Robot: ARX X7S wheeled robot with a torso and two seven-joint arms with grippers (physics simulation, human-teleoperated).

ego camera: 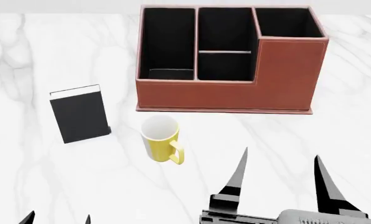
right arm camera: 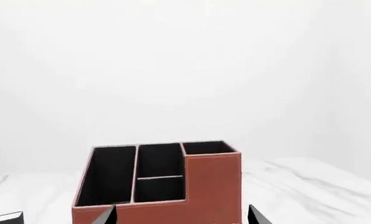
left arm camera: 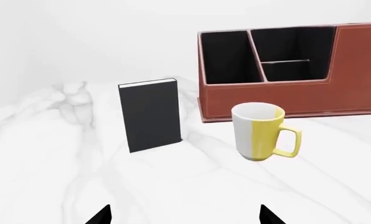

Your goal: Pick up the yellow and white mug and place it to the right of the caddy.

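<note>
The yellow and white mug (ego camera: 161, 138) stands alone on the worktop (ego camera: 36, 56), just in front of the caddy (ego camera: 235, 91), a narrow strip between them. A black book (ego camera: 79, 113) stands upright to its left, apart from it. Bare marble lies right of the caddy and between the mug and the right claw (ego camera: 278, 165), whose fingers are spread.
</note>
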